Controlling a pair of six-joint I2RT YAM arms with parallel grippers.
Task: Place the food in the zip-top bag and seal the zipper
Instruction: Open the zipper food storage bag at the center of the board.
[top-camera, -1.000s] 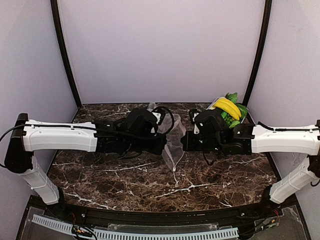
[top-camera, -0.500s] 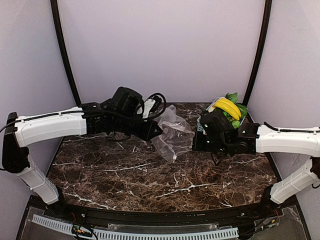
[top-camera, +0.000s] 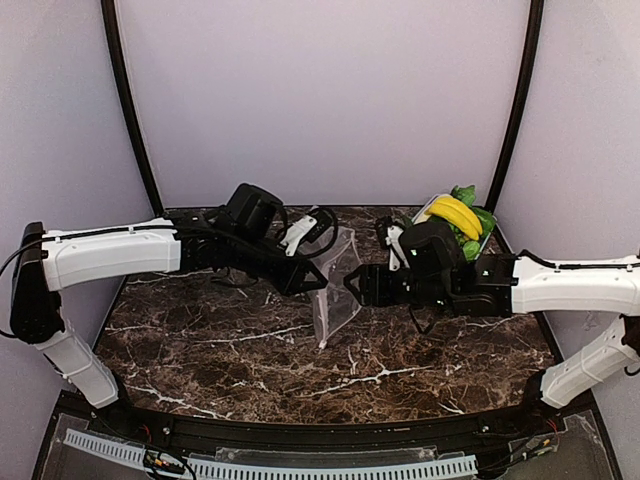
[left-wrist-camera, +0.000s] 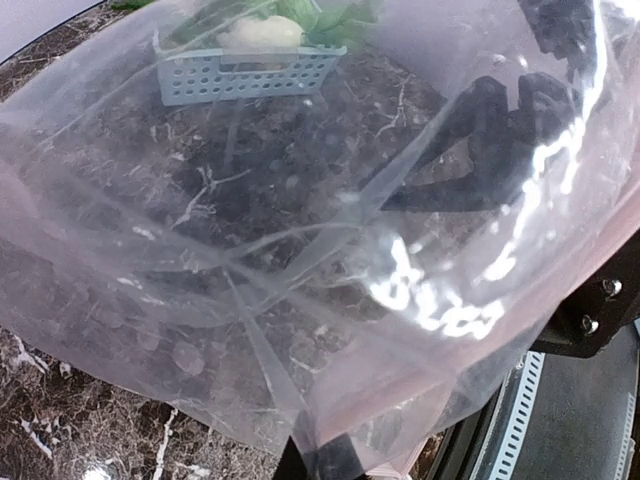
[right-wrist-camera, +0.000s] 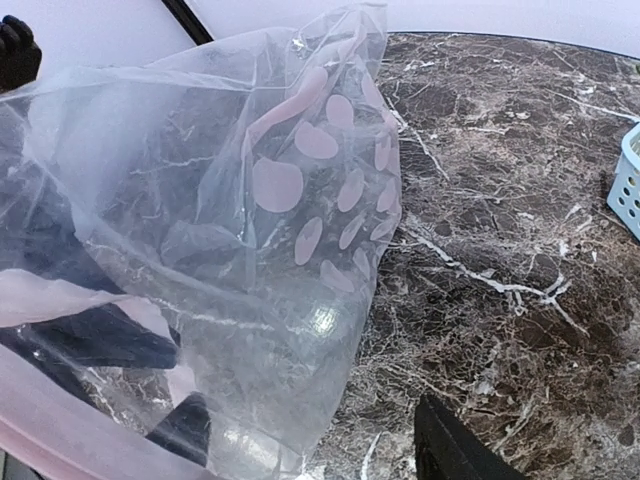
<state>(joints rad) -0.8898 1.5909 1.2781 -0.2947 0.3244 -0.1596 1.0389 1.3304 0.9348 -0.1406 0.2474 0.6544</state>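
The clear zip-top bag with pale oval spots hangs above the table's middle. My left gripper is shut on it at its mouth edge. In the left wrist view the film fills the picture, the pink zipper crosses the lower right, and the left gripper pinches it at the bottom. My right gripper stands open just right of the bag. In the right wrist view the right gripper has one finger behind the bag. The food, a yellow banana bunch and green vegetables, lies at the back right.
A blue-grey slatted basket holds the food at the table's back right, behind my right arm; its corner shows in the right wrist view. Dark marble table spreads below the bag. Purple walls close in the back and sides.
The right gripper opened and moved left up to the bag. The left gripper swung the bag down and left, so it now hangs straighter.
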